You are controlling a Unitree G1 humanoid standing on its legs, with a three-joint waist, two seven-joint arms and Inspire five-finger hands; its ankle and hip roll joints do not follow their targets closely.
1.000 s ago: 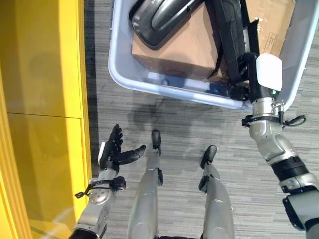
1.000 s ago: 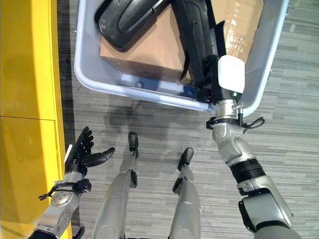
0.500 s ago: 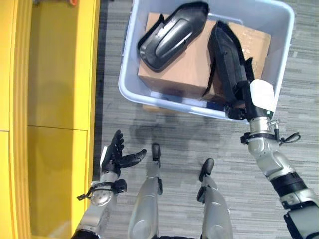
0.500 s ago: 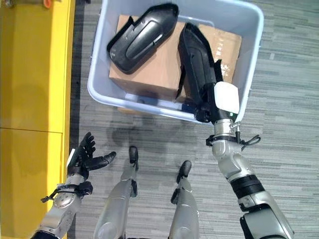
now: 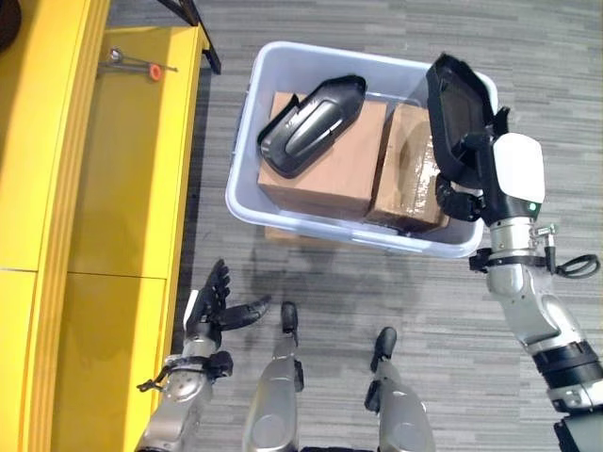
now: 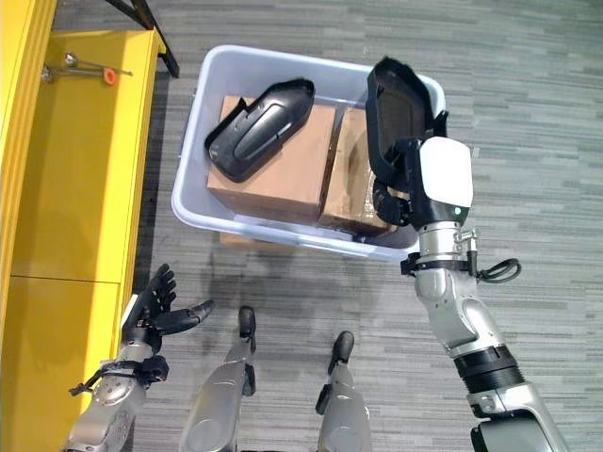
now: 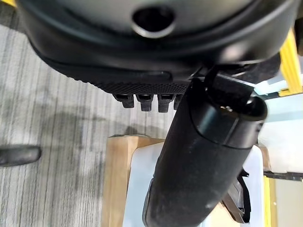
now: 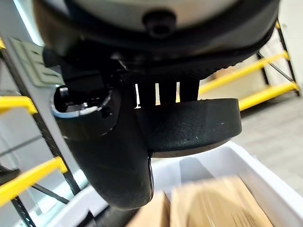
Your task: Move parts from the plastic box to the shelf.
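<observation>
Inspecting each view in turn:

Left eye view, right hand (image 5: 464, 174): fingers curled round a black part (image 5: 452, 104), which stands raised above the right end of the plastic box (image 5: 247, 193), upright past the hand.
Left eye view, box contents: a second black part (image 5: 309, 127) lies on a cardboard carton (image 5: 325, 174); another carton (image 5: 410, 179) sits beside it.
Left eye view, left hand (image 5: 213, 307): low over the floor (image 5: 377, 38), fingers spread and straight, holding nothing, beside the yellow shelf (image 5: 104, 188).
Right eye view, shelf: a small tool with an orange tip (image 6: 83, 69) lies on the lower surface.
Left wrist view: thumb and straight fingers (image 7: 142, 100), the box beyond.
Right wrist view: the black part (image 8: 189, 125) is clamped between thumb and fingers, above the box wall.
</observation>
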